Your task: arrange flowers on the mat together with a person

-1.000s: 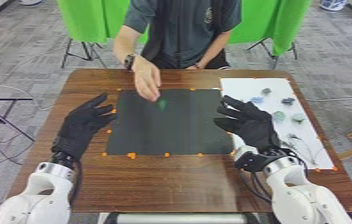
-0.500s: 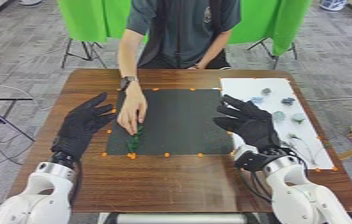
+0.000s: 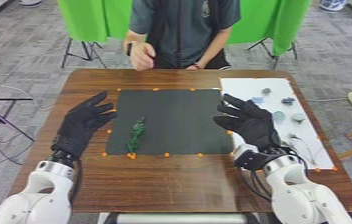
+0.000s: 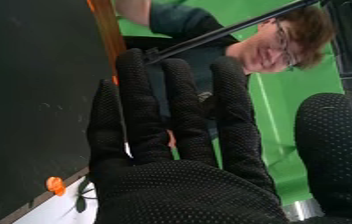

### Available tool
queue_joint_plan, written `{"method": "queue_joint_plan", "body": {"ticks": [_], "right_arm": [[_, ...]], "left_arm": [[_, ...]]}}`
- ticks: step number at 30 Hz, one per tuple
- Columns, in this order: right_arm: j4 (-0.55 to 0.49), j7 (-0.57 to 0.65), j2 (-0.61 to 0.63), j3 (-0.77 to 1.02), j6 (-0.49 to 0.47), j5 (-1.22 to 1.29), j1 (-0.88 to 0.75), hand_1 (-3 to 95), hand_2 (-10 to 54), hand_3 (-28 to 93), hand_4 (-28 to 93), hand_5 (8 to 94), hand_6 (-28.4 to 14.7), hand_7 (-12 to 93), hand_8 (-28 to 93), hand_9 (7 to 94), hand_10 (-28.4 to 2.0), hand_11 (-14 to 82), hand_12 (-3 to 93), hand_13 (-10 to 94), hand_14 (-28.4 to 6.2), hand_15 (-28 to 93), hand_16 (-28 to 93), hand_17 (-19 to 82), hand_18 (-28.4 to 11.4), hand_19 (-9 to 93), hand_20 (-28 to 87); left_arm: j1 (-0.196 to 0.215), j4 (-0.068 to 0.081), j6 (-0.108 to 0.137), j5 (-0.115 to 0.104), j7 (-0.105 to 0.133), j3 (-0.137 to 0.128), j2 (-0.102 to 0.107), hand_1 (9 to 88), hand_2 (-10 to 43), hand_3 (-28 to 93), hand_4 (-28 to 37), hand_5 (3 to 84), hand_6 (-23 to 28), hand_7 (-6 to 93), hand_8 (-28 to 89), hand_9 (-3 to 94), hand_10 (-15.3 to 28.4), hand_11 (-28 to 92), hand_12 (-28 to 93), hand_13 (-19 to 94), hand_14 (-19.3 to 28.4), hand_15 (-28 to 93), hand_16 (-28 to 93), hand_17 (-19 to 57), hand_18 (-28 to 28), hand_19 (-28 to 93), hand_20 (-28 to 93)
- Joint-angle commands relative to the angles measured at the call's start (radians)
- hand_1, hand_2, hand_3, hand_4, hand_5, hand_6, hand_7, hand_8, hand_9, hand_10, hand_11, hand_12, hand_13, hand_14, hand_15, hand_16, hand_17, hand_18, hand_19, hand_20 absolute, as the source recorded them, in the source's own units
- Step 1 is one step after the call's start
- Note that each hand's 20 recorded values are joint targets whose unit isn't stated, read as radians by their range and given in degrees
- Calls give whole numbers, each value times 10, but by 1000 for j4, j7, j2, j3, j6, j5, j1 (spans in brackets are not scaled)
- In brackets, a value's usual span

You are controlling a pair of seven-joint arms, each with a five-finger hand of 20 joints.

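Worktop [image 3: 181, 185] of brown wood carries a black mat [image 3: 177, 107], and on that mat, toward 8 o'clock from its centre, lies a dark green sprig [image 3: 137, 133], its length running roughly from 12 to 6 o'clock. Clock directions take 12 as straight away from the robot. The left robot hand [image 3: 82, 124] is at 9 o'clock from the mat, just beside its edge in the head view, thumb and fingers apart and relaxed. The right robot hand [image 3: 256, 131] is at 3 o'clock, where the mat and a white sheet [image 3: 241, 85] come near each other; its fingers are straight and its thumb stands well apart from them, as the right wrist view also shows. The sheet lies on the worktop's 3 o'clock side. Toward its 11 to 1 o'clock part sit small flower heads, among them a blue one [image 3: 258, 100], a dark grey-blue one [image 3: 288, 101] and a pale green one [image 3: 279, 116], with thin stems toward 5 o'clock. Orange markers [image 3: 132, 155] dot the mat's border. A person's hand [image 3: 142, 60] is at 11 o'clock, beyond the worktop's far edge, well apart from the sprig.
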Motion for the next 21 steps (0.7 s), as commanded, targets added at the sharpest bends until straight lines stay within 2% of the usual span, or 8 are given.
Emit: {"method": "queue_joint_plan", "body": {"ticks": [1,2,6,8,10,13,17,21], "right_arm": [[-13,-15,14,7,8,-2,0,114,171,812,-281,478,28,161,-135,490,-143,93,132,387,-192,340,129,47,-214,491,182],[-16,-15,19,10,10,-5,0,115,170,812,-281,478,29,161,-135,490,-143,93,133,387,-192,341,130,47,-214,491,182],[-30,-21,45,33,31,-22,0,125,159,812,-278,477,29,162,-135,500,-146,105,138,400,-191,360,133,55,-216,505,188],[-34,-16,66,54,31,-39,-1,134,145,815,-274,478,28,165,-135,511,-149,119,142,411,-188,385,136,61,-219,521,195],[-41,-11,92,75,54,-58,-6,144,131,818,-271,480,28,170,-135,519,-151,133,145,421,-186,408,134,69,-221,536,202],[-54,-3,130,116,81,-106,-23,169,99,818,-268,484,24,177,-137,532,-155,162,150,439,-180,456,128,84,-229,566,215],[-77,28,187,186,111,-219,-65,206,50,817,-261,485,21,183,-136,548,-155,209,159,472,-171,518,122,118,-233,608,226],[-85,68,243,261,146,-287,-117,227,38,803,-258,490,9,195,-136,560,-154,258,169,497,-162,567,122,149,-237,649,234]], "left_arm": [[0,4,0,6,-11,1,-9,243,52,776,-246,392,80,94,-78,359,197,225,89,261,282,497,-86,-91,264,512,129],[0,4,6,1,-6,4,-2,243,52,776,-246,392,80,94,-78,359,197,225,89,261,282,498,-86,-91,264,512,129],[2,2,5,2,-6,2,-2,243,52,776,-245,393,80,94,-78,359,197,227,89,261,282,498,-87,-91,264,512,129],[6,1,14,-4,3,6,8,244,52,776,-245,393,80,94,-78,360,197,227,89,261,281,497,-87,-91,264,513,129],[5,1,15,-4,3,7,11,243,51,777,-245,393,80,95,-78,359,197,227,89,261,281,497,-87,-91,264,513,129],[7,-1,16,-3,4,4,9,243,51,778,-245,392,81,95,-78,360,197,226,88,261,281,497,-87,-91,264,513,129],[15,-6,26,-7,13,4,18,243,51,778,-244,392,81,95,-78,359,197,227,88,261,281,497,-87,-91,264,512,128],[15,-8,24,-4,10,-1,16,243,51,778,-245,393,81,95,-79,359,197,227,88,261,281,498,-87,-91,264,513,129]]}}
